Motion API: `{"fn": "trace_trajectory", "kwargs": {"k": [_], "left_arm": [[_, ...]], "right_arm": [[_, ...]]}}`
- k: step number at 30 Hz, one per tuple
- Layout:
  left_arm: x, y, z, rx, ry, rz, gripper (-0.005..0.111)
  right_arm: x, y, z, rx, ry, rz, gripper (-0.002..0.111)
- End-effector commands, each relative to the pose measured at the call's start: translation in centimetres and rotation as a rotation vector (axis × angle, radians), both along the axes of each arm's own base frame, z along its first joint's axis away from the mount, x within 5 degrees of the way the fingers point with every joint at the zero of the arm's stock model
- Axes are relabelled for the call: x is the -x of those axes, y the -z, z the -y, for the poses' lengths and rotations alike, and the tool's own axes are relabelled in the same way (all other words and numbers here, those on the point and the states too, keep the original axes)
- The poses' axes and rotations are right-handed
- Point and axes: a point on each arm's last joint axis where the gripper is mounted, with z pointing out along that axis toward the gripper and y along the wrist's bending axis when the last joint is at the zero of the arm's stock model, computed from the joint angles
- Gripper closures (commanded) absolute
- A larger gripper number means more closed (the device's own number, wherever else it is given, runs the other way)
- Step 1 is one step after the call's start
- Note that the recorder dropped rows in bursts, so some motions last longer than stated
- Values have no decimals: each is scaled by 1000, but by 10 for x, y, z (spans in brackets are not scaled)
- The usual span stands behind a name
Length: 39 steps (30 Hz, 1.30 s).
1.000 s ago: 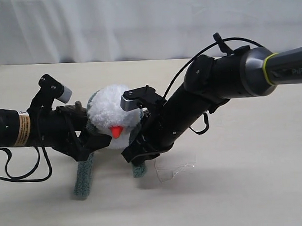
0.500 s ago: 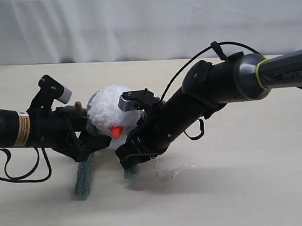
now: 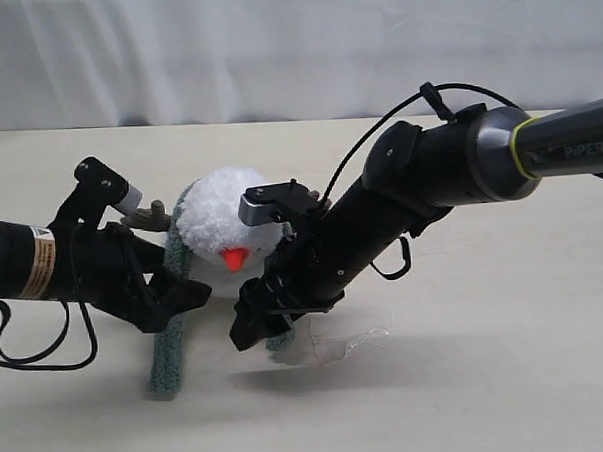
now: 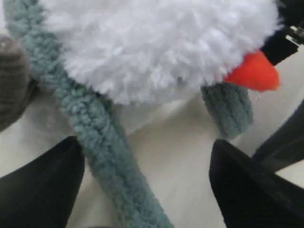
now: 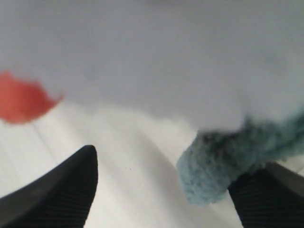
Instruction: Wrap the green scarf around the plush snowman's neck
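The plush snowman (image 3: 219, 222) sits mid-table with its orange nose (image 3: 233, 257) facing front. The green scarf (image 3: 169, 344) runs behind its neck; one long end lies down the front left and a short end (image 3: 282, 339) hangs at the right. My left gripper (image 3: 187, 292) is open beside the snowman's left; in the left wrist view the scarf strand (image 4: 97, 142) passes between the fingers near one of them, below the snowman (image 4: 156, 47). My right gripper (image 3: 243, 332) is open in front of the snowman, and the short scarf end (image 5: 221, 164) rests against one finger (image 5: 268, 197).
A brown twig arm (image 3: 153, 214) sticks out at the snowman's left. A clear plastic piece (image 3: 349, 340) lies on the table just right of the right gripper. A white curtain (image 3: 294, 46) closes off the back.
My left gripper has barely moved and is still beside the snowman. My right gripper has opened in front of the snowman.
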Motion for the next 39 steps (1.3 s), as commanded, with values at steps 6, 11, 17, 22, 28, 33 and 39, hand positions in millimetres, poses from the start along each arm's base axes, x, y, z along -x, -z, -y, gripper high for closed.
{"fn": "trace_trajectory", "kwargs": {"k": [6,11,17,22,28,33,39], "left_arm": [[17,2,-5,-25,-35,-132,38],[17,21,-11,-72,-113,-157,38],[18,42,7,83,76,-148,38],[18,43,8,88,97,-142,38],[20,40,12,141,126,-146,38],[20,32,18,248,160,-114,38],[21,39,25,171,168,-79,38]], "right_arm": [[-1,1,2,21,2,1,38],[-1,1,2,21,2,1,38],[0,1,2,21,0,-1,38],[0,1,2,21,-1,-3,38],[0,1,2,21,-1,-3,38],[0,1,1,13,13,-12,38],[-1,-1,0,3,20,-11,38]]}}
